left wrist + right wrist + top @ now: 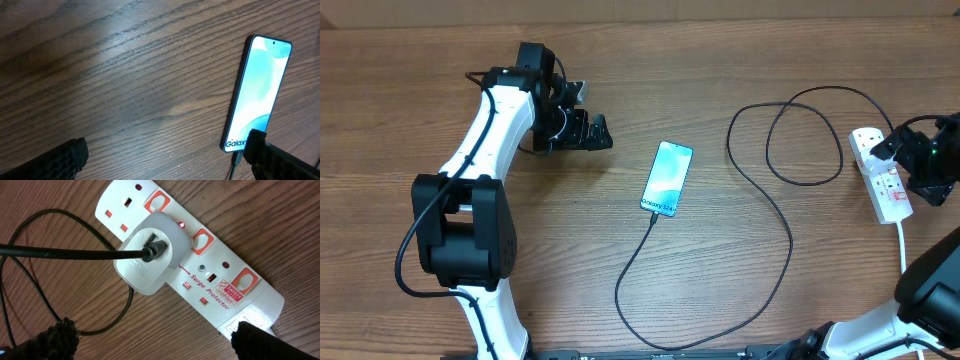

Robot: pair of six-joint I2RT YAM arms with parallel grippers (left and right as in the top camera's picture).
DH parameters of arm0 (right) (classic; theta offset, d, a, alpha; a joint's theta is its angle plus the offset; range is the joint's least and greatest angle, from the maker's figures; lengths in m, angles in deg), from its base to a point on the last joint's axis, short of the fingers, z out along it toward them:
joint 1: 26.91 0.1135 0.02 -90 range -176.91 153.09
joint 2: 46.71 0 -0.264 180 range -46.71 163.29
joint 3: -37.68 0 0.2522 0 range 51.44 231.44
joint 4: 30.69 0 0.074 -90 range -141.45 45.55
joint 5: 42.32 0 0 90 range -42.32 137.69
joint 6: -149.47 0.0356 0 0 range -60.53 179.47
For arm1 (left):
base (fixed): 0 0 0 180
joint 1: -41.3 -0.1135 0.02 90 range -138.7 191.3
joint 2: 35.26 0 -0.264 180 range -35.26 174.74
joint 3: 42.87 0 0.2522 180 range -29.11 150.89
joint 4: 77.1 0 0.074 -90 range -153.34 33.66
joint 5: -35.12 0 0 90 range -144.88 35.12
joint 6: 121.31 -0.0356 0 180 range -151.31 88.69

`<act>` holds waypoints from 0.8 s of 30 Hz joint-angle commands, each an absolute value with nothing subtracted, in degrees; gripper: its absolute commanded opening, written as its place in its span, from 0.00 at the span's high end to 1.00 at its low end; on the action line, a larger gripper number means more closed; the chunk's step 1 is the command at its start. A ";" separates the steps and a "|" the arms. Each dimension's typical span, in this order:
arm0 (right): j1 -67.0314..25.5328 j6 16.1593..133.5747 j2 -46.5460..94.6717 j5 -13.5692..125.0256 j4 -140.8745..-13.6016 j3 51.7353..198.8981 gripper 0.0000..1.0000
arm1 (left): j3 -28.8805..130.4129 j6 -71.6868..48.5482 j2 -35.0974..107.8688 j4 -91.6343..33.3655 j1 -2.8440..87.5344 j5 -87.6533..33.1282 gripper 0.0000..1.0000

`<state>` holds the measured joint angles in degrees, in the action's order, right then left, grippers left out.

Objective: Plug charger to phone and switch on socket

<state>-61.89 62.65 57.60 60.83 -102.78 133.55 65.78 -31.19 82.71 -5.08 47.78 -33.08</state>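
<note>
Seen from above, the phone (667,178) lies in the middle with its screen lit. The cable (791,238) is in its lower end and loops across to the power strip (882,178) at the right edge. The left claw (165,160) stands open to the phone's left, apart from it. Only the right wrist view shows a red lamp (182,225) glowing beside the white plug (150,255). The right claw (160,342) gapes open over the strip.

On your left wrist camera, a fingertip (277,160) of the left gripper (172,165) hides the near corner of the phone (257,90), the end of its screen text and most of the charger (236,161) tip. Overhead, the right gripper (910,165) covers part of the socket (890,192), and its switches are too small for you to read.
</note>
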 commanded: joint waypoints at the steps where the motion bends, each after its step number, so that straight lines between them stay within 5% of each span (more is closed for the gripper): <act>1: -61.79 62.39 57.12 61.27 -102.62 133.24 0.00 | 66.39 -30.46 81.07 -5.12 47.69 -33.27 0.01; 24: -61.79 62.39 57.12 61.27 -102.62 133.24 0.00 | 66.39 -30.46 76.79 -5.12 54.25 -36.31 0.01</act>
<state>-61.89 62.67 57.60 60.83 -102.76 133.55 65.78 -31.19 81.77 -5.08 51.69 -34.43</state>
